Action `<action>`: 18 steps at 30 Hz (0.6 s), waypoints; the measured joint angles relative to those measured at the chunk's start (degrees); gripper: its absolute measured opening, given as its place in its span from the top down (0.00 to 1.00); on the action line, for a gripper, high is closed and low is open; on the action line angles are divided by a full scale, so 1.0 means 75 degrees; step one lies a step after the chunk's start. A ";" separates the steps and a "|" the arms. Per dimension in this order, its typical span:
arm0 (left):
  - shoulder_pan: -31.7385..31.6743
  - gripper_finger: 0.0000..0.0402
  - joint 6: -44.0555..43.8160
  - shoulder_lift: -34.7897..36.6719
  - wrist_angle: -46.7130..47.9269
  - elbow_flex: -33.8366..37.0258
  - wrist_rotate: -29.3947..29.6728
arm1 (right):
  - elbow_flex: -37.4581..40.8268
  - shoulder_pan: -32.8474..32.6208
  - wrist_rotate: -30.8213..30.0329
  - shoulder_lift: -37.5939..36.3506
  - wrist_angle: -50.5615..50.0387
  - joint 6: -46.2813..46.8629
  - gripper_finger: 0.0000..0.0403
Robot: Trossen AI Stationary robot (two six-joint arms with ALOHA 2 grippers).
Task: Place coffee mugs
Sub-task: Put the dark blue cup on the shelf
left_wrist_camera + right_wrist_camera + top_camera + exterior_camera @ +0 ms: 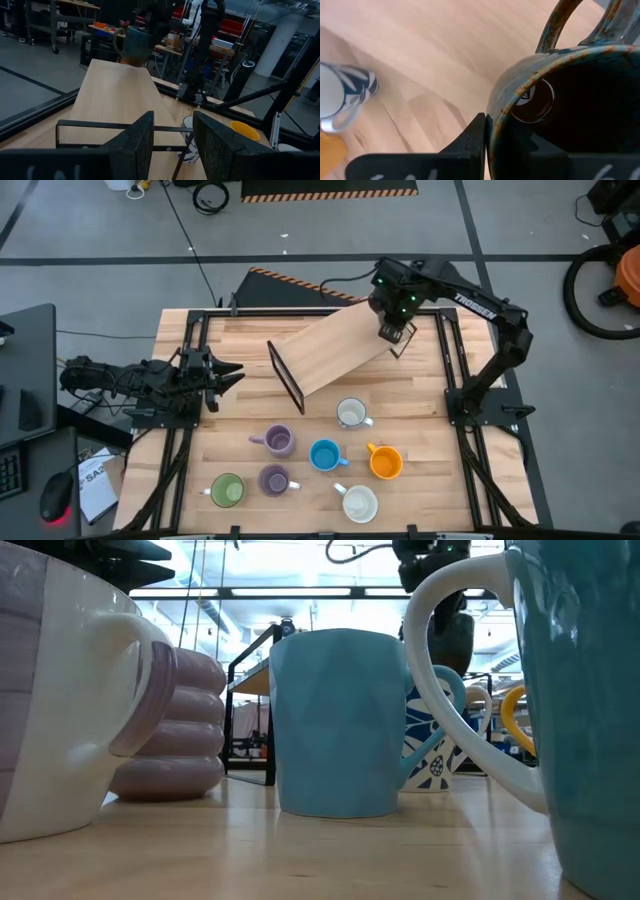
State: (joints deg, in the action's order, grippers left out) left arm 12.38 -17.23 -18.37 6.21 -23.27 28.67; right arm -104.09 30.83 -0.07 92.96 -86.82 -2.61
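Note:
My right gripper is shut on the dark grey-brown mug, over the far right end of a tilted wooden board on a black frame. From the left wrist view that mug is upright at the board's far end. Seven mugs stand on their bases on the table's near half: patterned white, purple, blue, orange, green, a second purple and white. My left gripper waits open at the table's left side, touching nothing. My right gripper pinches the dark mug's rim, one finger outside the wall and the other inside the hollow. The fingers come from above, pointing down, on the side away from the handle. The mug is upright; whether its base rests on the board I cannot tell.
The board's black frame stands just in front of my left gripper. In the low view the blue mug and a purple mug fill the foreground. Bare wood lies along the table's right side.

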 joint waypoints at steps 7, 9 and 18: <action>0.0000 0.65 0.0002 -0.0003 0.0012 0.0000 -0.0003 | -0.0046 0.0265 0.0450 0.0491 -0.0049 0.0358 0.88; 0.0000 0.65 0.0003 -0.0001 0.0013 0.0000 -0.0003 | -0.0068 0.0279 0.0439 0.0550 -0.0060 0.0351 0.88; 0.0002 0.65 0.0051 0.0000 0.0018 0.0000 -0.0178 | -0.0033 0.0259 0.0208 0.0474 0.0107 0.0204 0.73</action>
State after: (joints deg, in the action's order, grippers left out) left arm 12.40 -16.85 -18.37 6.34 -23.27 27.33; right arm -104.33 32.78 1.49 96.51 -86.02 -1.08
